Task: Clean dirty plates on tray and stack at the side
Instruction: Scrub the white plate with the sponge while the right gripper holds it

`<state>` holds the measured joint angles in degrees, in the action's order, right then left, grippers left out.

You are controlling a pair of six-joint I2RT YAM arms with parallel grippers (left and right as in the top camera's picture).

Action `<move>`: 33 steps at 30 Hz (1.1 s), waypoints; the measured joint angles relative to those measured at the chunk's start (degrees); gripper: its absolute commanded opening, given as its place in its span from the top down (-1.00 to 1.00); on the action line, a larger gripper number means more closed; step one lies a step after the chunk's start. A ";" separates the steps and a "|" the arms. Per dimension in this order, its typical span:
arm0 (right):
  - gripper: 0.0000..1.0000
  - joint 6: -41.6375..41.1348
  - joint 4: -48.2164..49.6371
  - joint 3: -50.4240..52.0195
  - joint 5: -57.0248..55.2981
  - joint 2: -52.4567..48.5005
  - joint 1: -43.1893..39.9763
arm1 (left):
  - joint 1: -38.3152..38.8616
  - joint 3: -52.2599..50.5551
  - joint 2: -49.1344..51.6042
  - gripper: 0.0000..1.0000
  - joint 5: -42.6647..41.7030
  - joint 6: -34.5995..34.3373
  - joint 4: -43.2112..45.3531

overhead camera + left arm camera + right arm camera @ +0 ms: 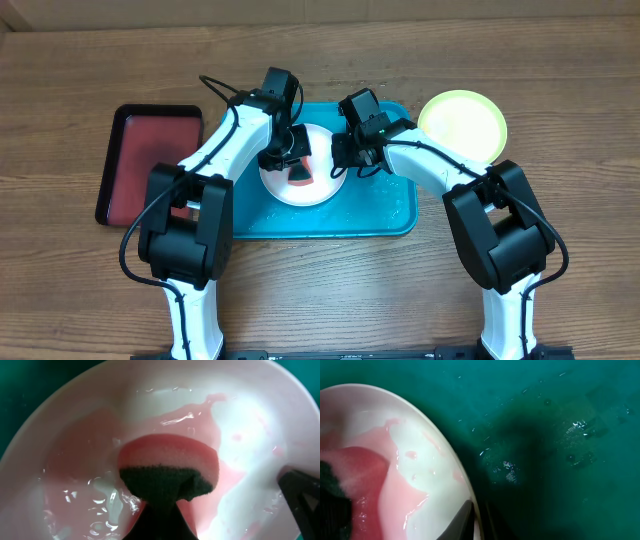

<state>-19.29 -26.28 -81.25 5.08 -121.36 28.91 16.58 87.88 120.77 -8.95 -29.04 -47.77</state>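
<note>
A white plate (322, 190) lies on the turquoise tray (380, 215), wet with pink smears (235, 475). My left gripper (297, 165) is shut on a pink sponge with a dark scrub side (167, 467), pressed into the plate's middle. My right gripper (343, 163) is shut on the plate's right rim (472, 520), one finger inside and one outside. The white plate (420, 435) fills the left of the right wrist view. A yellow-green plate (462, 124) lies on the wood table just right of the tray. The mint-blue plate is out of view.
A dark-red tray with a black rim (150, 160) sits left of the turquoise tray. The turquoise tray's floor is wet (560, 445). Bare wood tabletop (330, 290) lies in front of the trays.
</note>
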 measured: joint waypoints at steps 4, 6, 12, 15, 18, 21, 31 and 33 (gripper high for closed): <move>0.80 0.00 0.00 0.00 0.02 0.00 0.00 | 0.02 -0.07 0.00 0.92 2.16 0.76 -1.18; 0.80 0.00 -0.11 0.00 0.04 0.00 0.00 | 0.31 -0.07 -0.02 0.92 4.70 1.79 -2.08; 0.80 0.00 -0.26 0.00 0.07 0.00 0.02 | 0.83 1.07 -0.02 0.92 15.54 3.30 -7.13; 0.80 0.00 -0.26 0.00 0.11 0.00 0.02 | 0.63 3.19 0.02 0.92 20.11 3.74 -9.97; 0.80 -0.02 -0.26 0.00 0.09 0.00 0.02 | 0.59 6.93 0.11 0.92 22.27 3.78 -10.78; 0.80 -0.02 -0.26 0.00 0.09 0.00 0.00 | 0.55 10.34 0.11 0.92 20.94 3.80 -9.55; 0.80 -0.04 -0.22 0.00 0.09 0.00 0.02 | 0.74 8.26 0.11 0.92 5.05 3.02 -4.63; 0.80 -0.02 -0.26 0.00 0.09 0.00 0.00 | 1.20 6.38 0.11 0.92 4.07 2.58 -4.37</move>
<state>-19.31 -26.55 -81.25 5.17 -121.36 28.91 17.78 94.26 120.88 -4.89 -26.46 -52.14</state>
